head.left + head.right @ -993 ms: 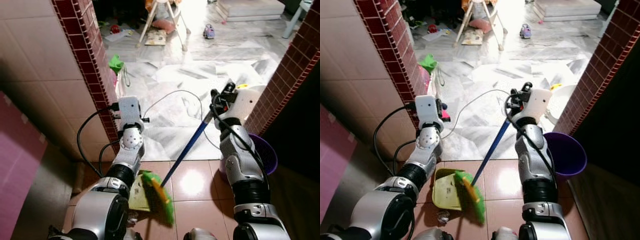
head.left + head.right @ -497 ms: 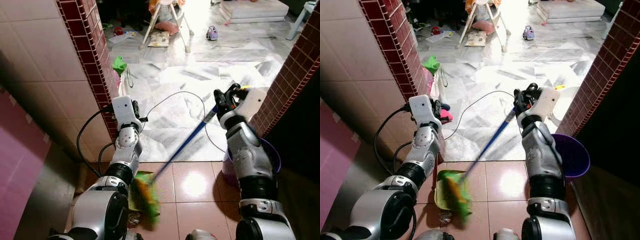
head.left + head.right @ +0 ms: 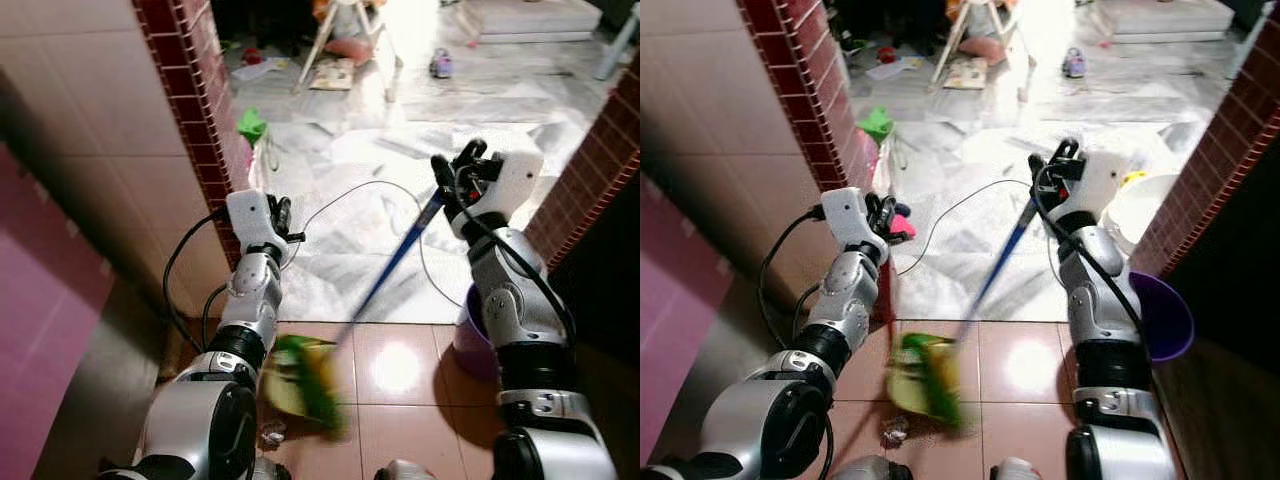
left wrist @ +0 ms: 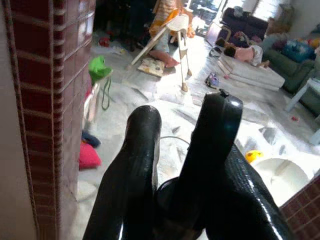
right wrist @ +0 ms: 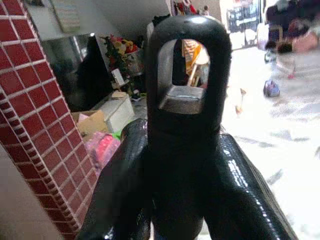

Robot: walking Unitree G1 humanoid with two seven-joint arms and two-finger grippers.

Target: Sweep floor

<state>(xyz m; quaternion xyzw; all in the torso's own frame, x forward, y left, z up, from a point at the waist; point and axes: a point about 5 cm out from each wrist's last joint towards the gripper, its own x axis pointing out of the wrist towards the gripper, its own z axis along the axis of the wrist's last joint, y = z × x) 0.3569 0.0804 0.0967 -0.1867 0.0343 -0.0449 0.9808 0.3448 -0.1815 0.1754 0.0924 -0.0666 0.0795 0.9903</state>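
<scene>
Broom (image 3: 992,268) (blurred head by dustpan (image 3: 908,385)) gripped in right claw (image 3: 1048,172).

The broom head (image 3: 305,380) is found low at 6 o'clock on the tiled floor (image 3: 400,365), lying over the dustpan (image 3: 902,385), with a scrap of litter (image 3: 894,431) just beside it. The broom handle (image 3: 395,262) runs from there toward 1 o'clock, up to the right gripper (image 3: 452,172). A brick pillar (image 3: 195,100) stands at 10 o'clock, the left gripper (image 3: 280,212) beside it. A basin (image 3: 1167,318) sits at 4 o'clock against the right wall (image 3: 590,180). A high chair (image 3: 350,40) stands at 12 o'clock, far behind.
</scene>
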